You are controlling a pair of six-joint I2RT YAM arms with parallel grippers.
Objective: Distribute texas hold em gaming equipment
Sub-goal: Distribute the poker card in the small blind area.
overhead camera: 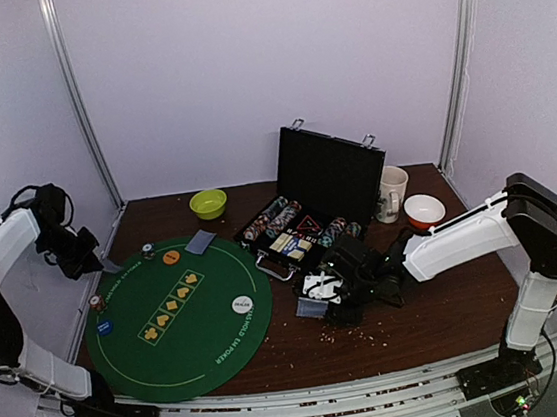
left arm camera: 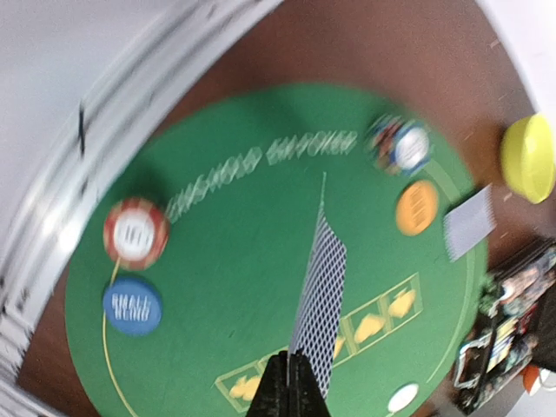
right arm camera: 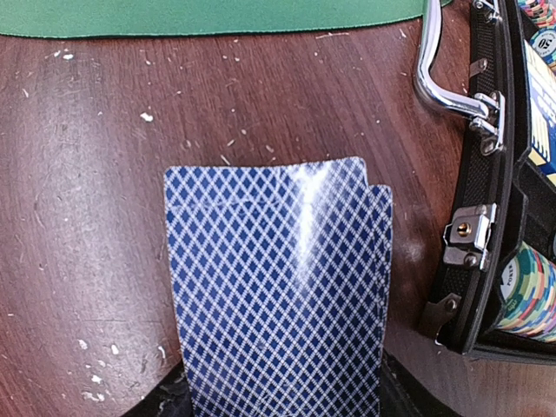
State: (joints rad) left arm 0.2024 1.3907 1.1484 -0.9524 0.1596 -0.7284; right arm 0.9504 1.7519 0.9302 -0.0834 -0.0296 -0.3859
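Note:
My left gripper (overhead camera: 91, 258) hangs over the far left edge of the green poker mat (overhead camera: 188, 345). In the left wrist view it (left arm camera: 289, 363) is shut on one blue-backed card (left arm camera: 320, 269), seen nearly edge-on above the mat (left arm camera: 234, 252). My right gripper (overhead camera: 332, 303) is low over the table, right of the mat. It (right arm camera: 278, 395) is shut on a small stack of blue-backed cards (right arm camera: 278, 287) that hides its fingers. On the mat lie a card (overhead camera: 200, 242), a chip stack (left arm camera: 398, 145), an orange disc (left arm camera: 417, 207), a red-white chip (left arm camera: 135, 233), a blue disc (left arm camera: 132, 304) and the white dealer disc (overhead camera: 242, 303).
An open black case (overhead camera: 327, 178) with chip rows (right arm camera: 530, 291) and a metal handle (right arm camera: 443, 82) stands right of the mat. A lime bowl (overhead camera: 208, 203), a white mug (overhead camera: 393, 193) and a red-white bowl (overhead camera: 424, 212) stand at the back. Small pale flecks lie by the case.

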